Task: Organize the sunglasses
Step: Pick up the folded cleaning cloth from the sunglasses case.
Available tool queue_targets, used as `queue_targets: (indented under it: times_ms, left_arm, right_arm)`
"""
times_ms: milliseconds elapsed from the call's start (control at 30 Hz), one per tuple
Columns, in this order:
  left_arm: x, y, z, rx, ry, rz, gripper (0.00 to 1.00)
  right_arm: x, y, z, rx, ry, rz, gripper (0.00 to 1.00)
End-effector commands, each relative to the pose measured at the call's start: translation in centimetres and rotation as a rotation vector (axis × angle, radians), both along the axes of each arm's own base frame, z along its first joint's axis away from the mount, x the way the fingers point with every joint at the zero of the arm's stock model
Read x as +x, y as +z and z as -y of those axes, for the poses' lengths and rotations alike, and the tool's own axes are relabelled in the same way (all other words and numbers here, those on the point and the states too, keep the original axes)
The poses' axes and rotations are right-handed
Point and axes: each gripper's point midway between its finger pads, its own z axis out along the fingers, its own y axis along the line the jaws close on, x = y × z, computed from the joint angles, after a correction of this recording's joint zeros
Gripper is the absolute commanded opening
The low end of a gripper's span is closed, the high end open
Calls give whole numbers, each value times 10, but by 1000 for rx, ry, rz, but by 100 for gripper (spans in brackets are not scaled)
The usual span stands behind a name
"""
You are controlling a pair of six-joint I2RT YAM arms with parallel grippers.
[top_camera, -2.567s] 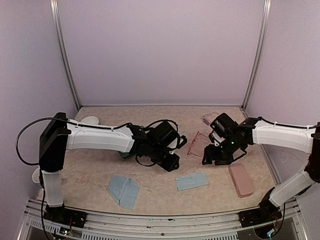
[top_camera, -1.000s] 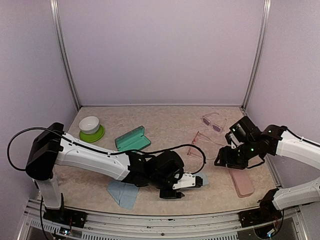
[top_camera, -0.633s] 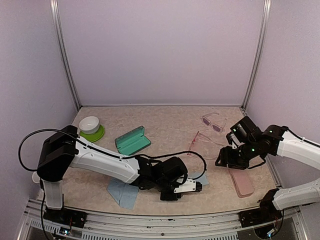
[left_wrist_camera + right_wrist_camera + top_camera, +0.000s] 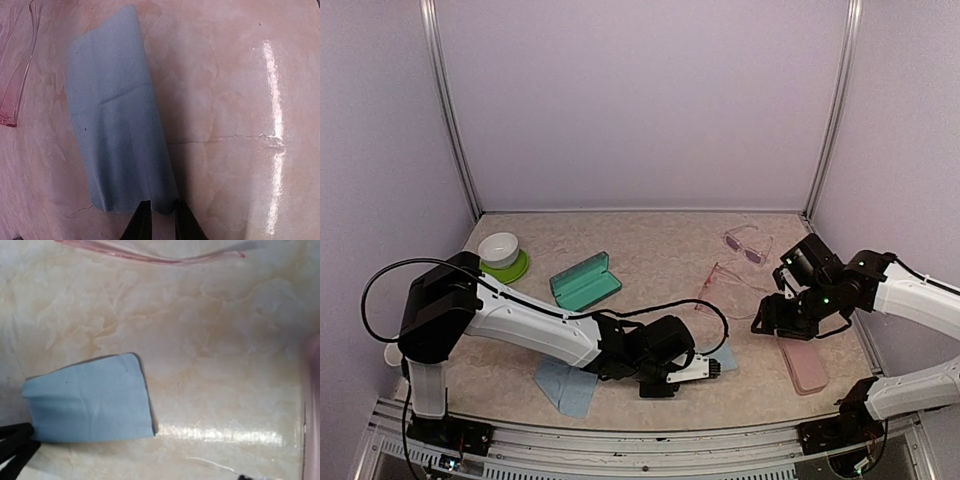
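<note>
The pink-red framed sunglasses (image 4: 720,284) lie on the table, right of centre. The pale pair with purplish lenses (image 4: 748,245) lies behind them. My left gripper (image 4: 716,367) is low at the near edge of a light-blue cloth (image 4: 115,115), its jaws closing on that edge (image 4: 161,219). My right gripper (image 4: 772,322) hovers open and empty just right of the pink-red pair. Its wrist view shows one arm of that pair (image 4: 150,257), the cloth (image 4: 90,400) and my left fingers (image 4: 15,442). A lens of the same pair (image 4: 14,75) shows in the left wrist view.
An open teal case (image 4: 585,280) sits left of centre. A pink case (image 4: 804,366) lies at the near right. A second light-blue cloth (image 4: 566,386) is at the near left. A white bowl on a green plate (image 4: 500,256) stands at the far left.
My left gripper's jaws have closed in on the cloth's edge, and the arm has settled lower and nearer. The right arm has risen a little and moved right.
</note>
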Motion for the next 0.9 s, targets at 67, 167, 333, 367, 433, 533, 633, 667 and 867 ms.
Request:
queue_targets:
  times_ms: [67, 167, 333, 367, 433, 533, 633, 667, 867]
  left_arm:
    - [-2, -14, -1, 22, -9, 24, 15]
    - [-7, -18, 0, 31, -22, 37, 10]
    - [-19, -19, -1, 36, -32, 32, 3]
    - [-21, -19, -1, 35, -32, 32, 2]
    - [-22, -18, -3, 34, -14, 29, 0]
    - [-24, -18, -4, 30, 19, 17, 0]
    - [-27, -16, -2, 16, 39, 7, 0]
    - [-29, -16, -2, 14, 44, 4, 0]
    - [-35, -13, -2, 0, 78, -3, 0]
  right_arm:
    - [-2, -4, 6, -13, -21, -17, 65]
    - [-2, -4, 4, -4, -21, -24, 66]
    - [-3, -6, 2, 5, -47, -50, 66]
    - [-3, -6, 2, 8, -53, -58, 65]
    - [-4, -11, 2, 13, -74, -85, 66]
    - [-6, -20, 0, 47, -99, -131, 65]
    - [-9, -31, -9, 114, -93, -173, 64]
    - [-12, -36, -11, 129, -90, -191, 64]
    - [-18, -54, -24, 226, -71, -255, 60]
